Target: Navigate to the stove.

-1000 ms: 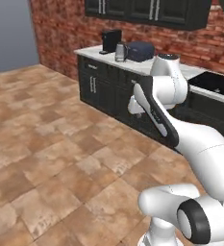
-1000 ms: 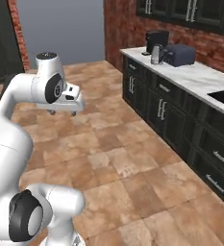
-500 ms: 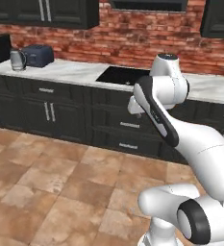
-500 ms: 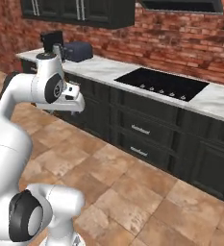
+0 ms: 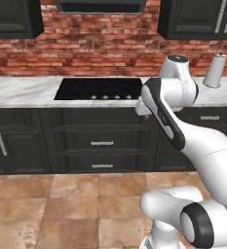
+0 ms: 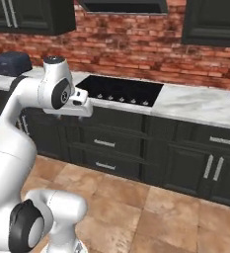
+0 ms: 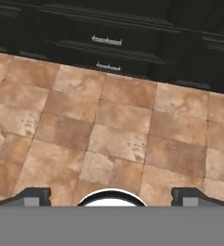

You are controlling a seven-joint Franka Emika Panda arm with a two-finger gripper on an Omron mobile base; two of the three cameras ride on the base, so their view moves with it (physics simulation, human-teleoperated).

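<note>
The stove (image 5: 98, 89) is a flat glossy black cooktop set into the marble counter straight ahead, with a row of small silver knobs along its front edge. From the right base view the stove (image 6: 121, 90) sits just past my hand. My arm is folded in front of the counter at about stove height. My gripper (image 7: 111, 196) points down at the tiled floor, open, with its fingertips (image 7: 34, 196) wide apart and nothing between them.
Dark drawers (image 5: 103, 143) fill the cabinet under the stove. A dark range hood (image 5: 100, 6) hangs above it on the brick wall. A silver canister (image 5: 215, 70) stands on the counter (image 6: 200, 104) to the right, a dark toaster (image 6: 12, 63) far left. Brown floor tiles (image 7: 113, 129) lie below.
The whole picture has shifted: the base has turned and driven along the cabinets, so the stove now sits centred ahead. The arm keeps its folded pose.
</note>
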